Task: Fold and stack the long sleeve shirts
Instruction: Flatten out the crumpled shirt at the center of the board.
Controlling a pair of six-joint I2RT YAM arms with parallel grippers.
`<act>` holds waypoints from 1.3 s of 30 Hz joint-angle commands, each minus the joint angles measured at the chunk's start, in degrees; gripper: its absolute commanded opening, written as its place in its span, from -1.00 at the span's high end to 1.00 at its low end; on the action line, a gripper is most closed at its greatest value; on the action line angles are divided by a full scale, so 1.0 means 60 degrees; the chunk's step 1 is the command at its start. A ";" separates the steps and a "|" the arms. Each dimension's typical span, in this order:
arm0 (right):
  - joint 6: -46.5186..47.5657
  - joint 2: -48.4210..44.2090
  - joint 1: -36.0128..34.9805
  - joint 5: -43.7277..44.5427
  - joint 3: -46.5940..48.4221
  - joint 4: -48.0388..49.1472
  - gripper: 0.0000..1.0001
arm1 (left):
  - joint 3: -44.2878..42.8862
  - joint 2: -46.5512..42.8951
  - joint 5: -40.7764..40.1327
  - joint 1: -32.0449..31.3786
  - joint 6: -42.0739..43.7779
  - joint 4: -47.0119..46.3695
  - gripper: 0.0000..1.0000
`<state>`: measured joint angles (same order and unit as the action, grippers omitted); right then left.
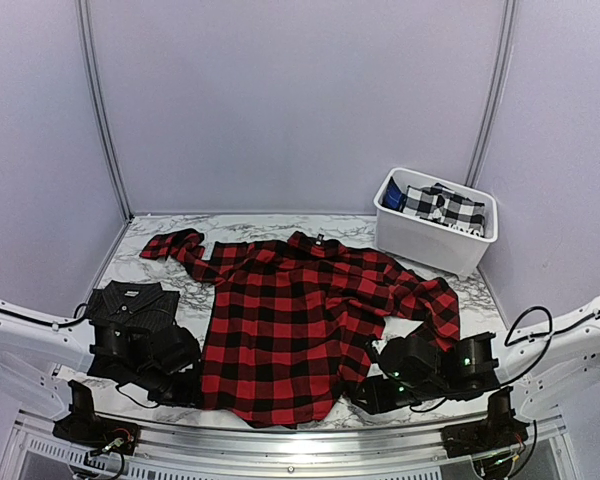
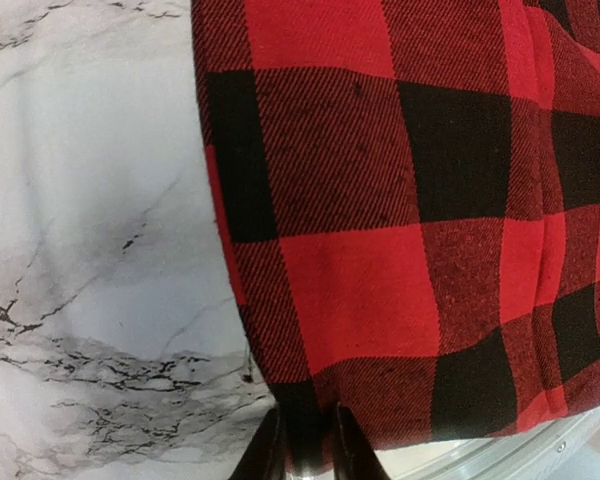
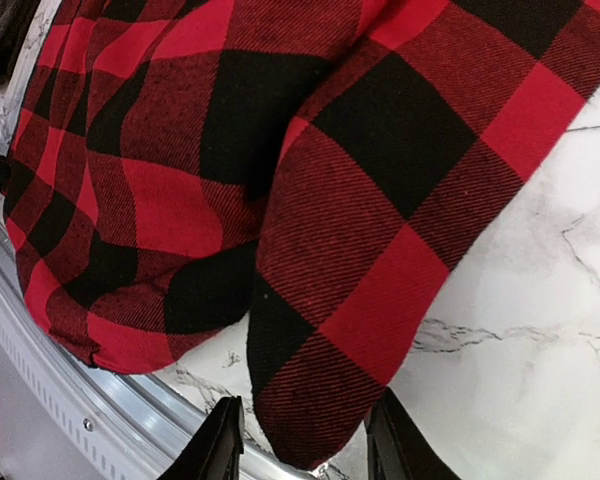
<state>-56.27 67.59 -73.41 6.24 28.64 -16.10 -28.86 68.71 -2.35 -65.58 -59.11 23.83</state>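
Note:
The red-and-black flannel long sleeve shirt (image 1: 290, 320) lies spread flat across the middle of the marble table. A black pinstriped long sleeve shirt (image 1: 130, 305) rests folded at the left. My left gripper (image 1: 190, 385) is at the flannel's near left hem corner. In the left wrist view that gripper (image 2: 307, 455) has its fingers (image 2: 270, 450) closing at the dark hem of the flannel (image 2: 400, 200). My right gripper (image 1: 372, 393) is at the near right hem. In the right wrist view the right gripper (image 3: 305, 450) is open, straddling a rounded fold of the flannel (image 3: 360, 290) with a gap beside its left finger (image 3: 220, 440).
A white bin (image 1: 410, 240) holding a black-and-white checked cloth (image 1: 445, 207) stands at the back right. The metal rail of the table's near edge (image 3: 90, 420) runs just beneath both grippers. Bare marble (image 2: 90, 200) shows left of the flannel.

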 commanded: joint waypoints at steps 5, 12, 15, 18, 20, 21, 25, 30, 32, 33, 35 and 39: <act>-0.0389 0.0039 -0.0085 0.0586 -0.0158 0.0518 0.49 | 0.0092 -0.0155 -0.0205 -0.0100 -0.0406 0.0278 1.00; -0.0007 -0.0149 -0.0085 0.0680 0.0228 -0.0757 1.00 | -0.0481 -0.0396 -0.1009 -0.0072 -0.0260 0.1668 1.00; 0.0369 -0.0441 -0.0085 0.0284 0.0556 -0.1992 1.00 | -0.1046 -0.0492 -0.1383 -0.0024 0.0006 0.2614 1.00; 0.0673 -0.1056 -0.0085 -0.0033 0.0877 -0.3450 1.00 | -0.1511 -0.0588 -0.1642 0.0123 0.0326 0.3594 1.00; 0.0808 -0.1438 -0.0081 -0.0411 0.1080 -0.4192 1.00 | -0.1791 -0.0713 -0.1748 0.0260 0.0603 0.4215 1.00; 0.0827 -0.1579 -0.0084 -0.0641 0.1140 -0.4539 1.00 | -0.1896 -0.0791 -0.1773 0.0368 0.0707 0.4436 1.00; 0.0857 -0.2133 -0.0118 -0.1598 0.1272 -0.5660 1.00 | -0.2279 -0.1032 -0.1779 0.0727 0.1157 0.5181 1.00; 0.0960 -0.2518 -0.0125 -0.1257 0.2260 -0.7582 1.00 | -0.2842 -0.1341 -0.1820 0.1232 0.1612 0.6100 1.00; 0.0963 -0.2566 -0.0136 -0.1368 0.2523 -0.7952 1.00 | -0.2973 -0.1550 -0.1606 0.1531 0.1846 0.6216 1.00; 0.0977 -0.2586 -0.0119 -0.1564 0.2496 -0.7944 1.00 | -0.2972 -0.1591 -0.1385 0.1653 0.1998 0.6218 1.00; 0.0995 -0.2622 -0.0127 -0.2046 0.2207 -0.7686 1.00 | -0.2867 -0.1494 -0.1031 0.1730 0.2177 0.6232 1.00; 0.0844 -0.2802 -0.0228 -0.2825 0.1323 -0.6449 1.00 | -0.2566 -0.1407 -0.0855 0.1731 0.2158 0.6163 1.00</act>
<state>-50.89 51.77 -73.73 -5.21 40.10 -57.69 -45.34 60.03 -9.30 -55.46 -48.12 57.17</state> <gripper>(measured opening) 0.002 0.007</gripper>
